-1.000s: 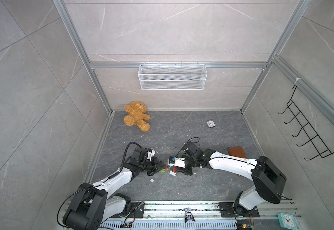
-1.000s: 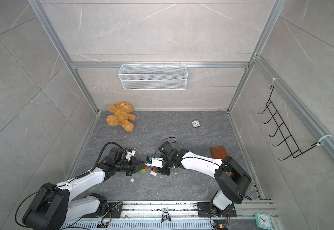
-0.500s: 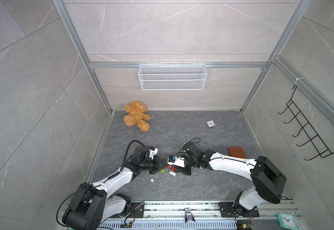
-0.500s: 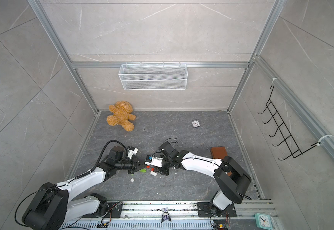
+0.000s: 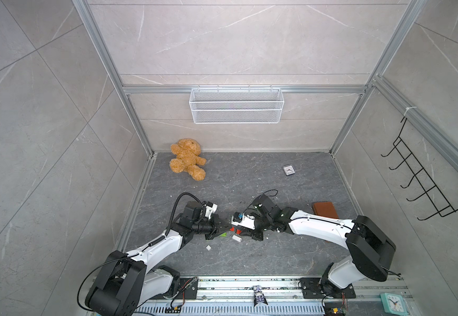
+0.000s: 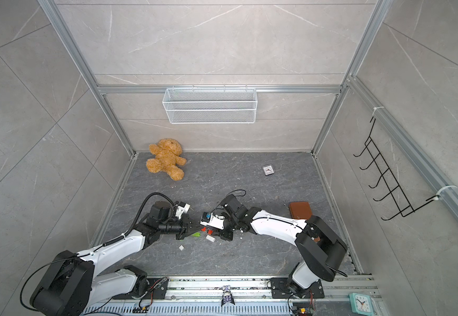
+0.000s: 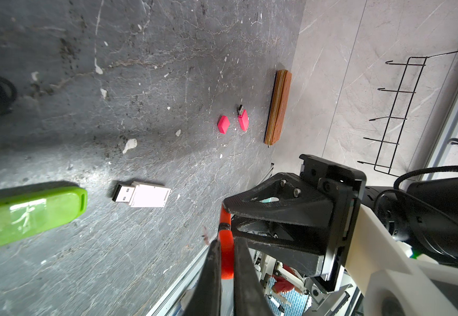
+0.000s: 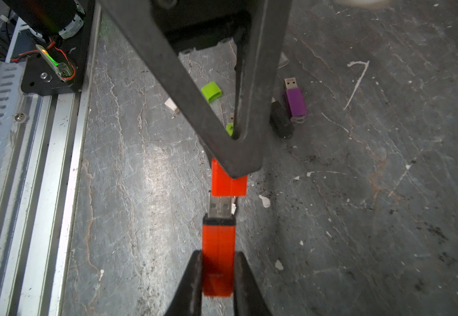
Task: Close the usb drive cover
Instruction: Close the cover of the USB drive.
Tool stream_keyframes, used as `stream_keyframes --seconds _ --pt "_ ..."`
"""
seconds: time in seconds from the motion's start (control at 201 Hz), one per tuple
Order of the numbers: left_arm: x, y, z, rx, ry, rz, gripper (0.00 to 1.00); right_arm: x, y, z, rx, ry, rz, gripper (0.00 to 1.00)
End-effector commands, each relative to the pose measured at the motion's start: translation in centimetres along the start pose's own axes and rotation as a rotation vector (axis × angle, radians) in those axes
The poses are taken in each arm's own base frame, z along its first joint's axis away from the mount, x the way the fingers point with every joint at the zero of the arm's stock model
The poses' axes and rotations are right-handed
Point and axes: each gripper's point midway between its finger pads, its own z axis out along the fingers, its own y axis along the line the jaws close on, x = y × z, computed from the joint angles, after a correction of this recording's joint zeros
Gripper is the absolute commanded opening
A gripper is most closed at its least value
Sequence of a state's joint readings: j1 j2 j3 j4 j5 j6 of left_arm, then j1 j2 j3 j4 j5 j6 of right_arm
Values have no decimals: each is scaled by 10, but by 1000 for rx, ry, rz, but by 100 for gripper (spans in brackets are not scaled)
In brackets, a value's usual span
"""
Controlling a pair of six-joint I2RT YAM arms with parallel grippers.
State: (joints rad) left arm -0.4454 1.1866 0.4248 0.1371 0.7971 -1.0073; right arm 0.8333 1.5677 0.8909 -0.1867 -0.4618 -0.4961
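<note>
In the right wrist view my right gripper [image 8: 218,257] is shut on the body of an orange usb drive [image 8: 218,238]. The drive's bare metal plug [image 8: 219,208] points at the matching orange cover [image 8: 229,186]. The plug's tip is right at the cover's mouth. My left gripper [image 7: 225,243] is shut on that cover [image 7: 226,254]. In both top views the two grippers meet tip to tip low over the floor, left gripper [image 5: 223,228] and right gripper [image 5: 240,232].
A green drive [image 7: 28,213], a white drive [image 7: 140,194], a pink drive [image 7: 243,119] and pink cap [image 7: 223,124] lie on the floor. So do a purple drive [image 8: 295,102], black drive [image 8: 281,120] and green cap [image 8: 211,91]. Brown pouch [image 5: 325,209], teddy bear [image 5: 187,160], small clock [image 5: 288,170].
My left gripper has moved a little to the right, bringing the cover closer to the drive. The right arm has barely moved.
</note>
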Motion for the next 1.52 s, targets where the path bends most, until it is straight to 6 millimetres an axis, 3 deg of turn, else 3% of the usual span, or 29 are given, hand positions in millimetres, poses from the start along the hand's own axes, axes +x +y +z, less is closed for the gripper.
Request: stream_keyframes --seconds 0.0,0.898,1.511 --pt "-1 -19 0 51 19 39 0 -7 2 -7 -2 -36 -1 15" --pt "-5 -24 3 59 -8 48 0 -25 0 -10 -13 -138 19 15" --pt "5 -19 12 54 43 37 0 -58 -14 -15 15 -253 -10 14"
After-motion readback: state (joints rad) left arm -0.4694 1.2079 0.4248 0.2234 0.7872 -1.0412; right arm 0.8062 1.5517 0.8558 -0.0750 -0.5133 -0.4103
